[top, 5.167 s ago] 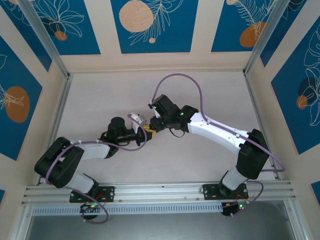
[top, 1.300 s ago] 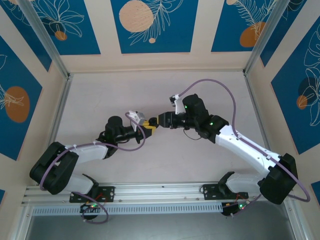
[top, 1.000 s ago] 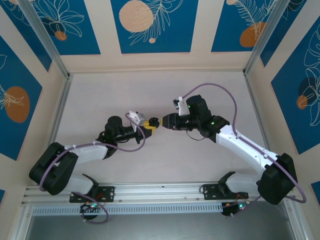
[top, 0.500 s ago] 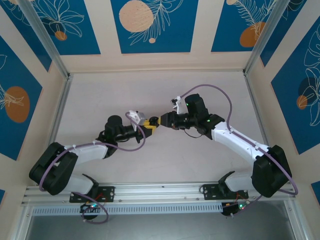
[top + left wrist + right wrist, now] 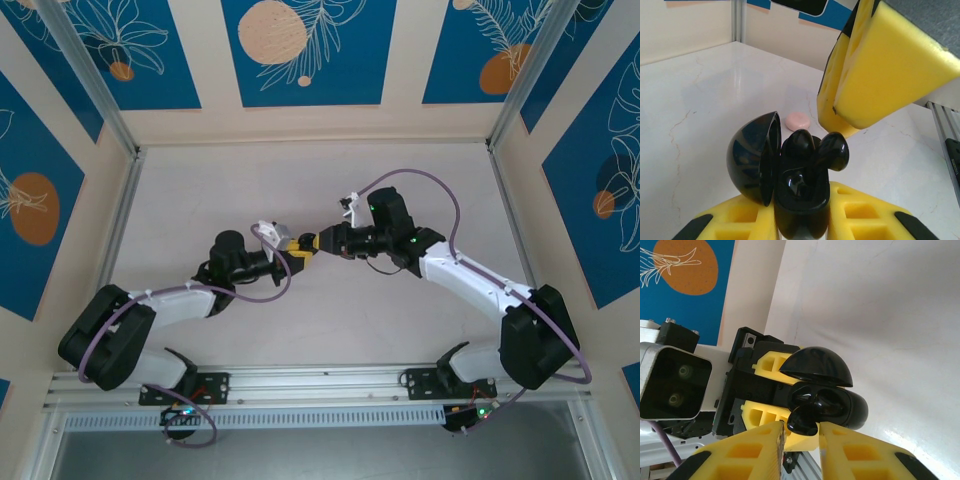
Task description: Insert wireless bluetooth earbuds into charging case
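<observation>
1. Earbuds: two black earbuds stand in the open charging case. One black earbud stands on the side towards the right pincer and the second black earbud is beside the raised lid. Both poke up out of their wells and touch each other.
2. The left pincer is clamped on the lower body of the charging case, one yellow finger on each side. It holds the case above the bench, near its middle.
3. The right pincer meets the case tip to tip from the opposite side. In the right wrist view its two yellow fingers flank the rounded end of the nearer black earbud with only a narrow gap. I cannot tell whether they actually pinch the bud or merely bracket it.
4. A small pale pink thing lies on the bench beyond the case, apart from both pincers. It is too small to tell what it is.
5. Against the picture of a second ago, the left arm and the case have kept their place. The right pincer's tip is still at the case, while the right arm's elbow has drawn inwards.
6. About five seconds ago the right arm was bent more sharply, its wrist close over the left pincer. It now reaches in from farther right.
</observation>
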Controlling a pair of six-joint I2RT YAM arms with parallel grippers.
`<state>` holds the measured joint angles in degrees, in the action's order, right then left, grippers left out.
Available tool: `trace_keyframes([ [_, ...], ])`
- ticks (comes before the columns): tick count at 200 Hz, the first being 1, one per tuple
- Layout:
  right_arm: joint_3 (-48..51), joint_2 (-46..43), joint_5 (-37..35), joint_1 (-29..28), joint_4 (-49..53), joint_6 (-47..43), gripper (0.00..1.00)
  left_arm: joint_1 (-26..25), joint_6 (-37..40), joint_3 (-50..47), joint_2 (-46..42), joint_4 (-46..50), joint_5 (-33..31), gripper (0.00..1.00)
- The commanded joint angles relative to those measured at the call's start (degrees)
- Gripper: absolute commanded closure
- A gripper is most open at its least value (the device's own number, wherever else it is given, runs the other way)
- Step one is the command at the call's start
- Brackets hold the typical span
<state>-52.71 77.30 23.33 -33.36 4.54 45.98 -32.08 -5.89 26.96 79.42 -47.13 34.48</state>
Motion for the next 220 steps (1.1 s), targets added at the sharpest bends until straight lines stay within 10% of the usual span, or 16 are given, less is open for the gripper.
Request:
trace_keyframes([
  [1,0.1,1.2,1.9,-0.2,-0.9,0.5,0.76,-0.4,-0.2,1.7,-1.3,-0.9,1.0,0.77],
  [220,-2.2,4.7,1.3,-2.4,-2.7,0.6,0.82,-0.3,0.0,2.0,-2.7,1.2,0.6,0.76],
])
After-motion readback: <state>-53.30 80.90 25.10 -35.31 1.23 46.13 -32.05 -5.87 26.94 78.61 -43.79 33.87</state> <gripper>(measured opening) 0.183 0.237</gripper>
